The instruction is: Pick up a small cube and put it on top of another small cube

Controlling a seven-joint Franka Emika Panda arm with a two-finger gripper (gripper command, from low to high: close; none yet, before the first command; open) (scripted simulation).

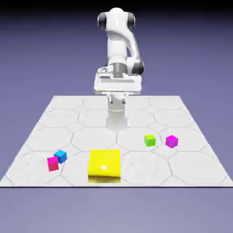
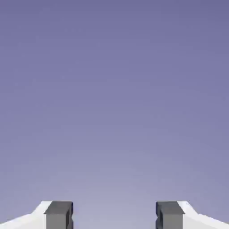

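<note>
Blue cube sits at the exterior view's lower left, touching a pink cube, well apart from the gripper, whose jaws stand wide and empty near upper centre; green cube lies right.

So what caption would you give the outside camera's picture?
White robot arm's open gripper hangs above a tiled table scattered with blue, pink, green, purple cubes.
</note>
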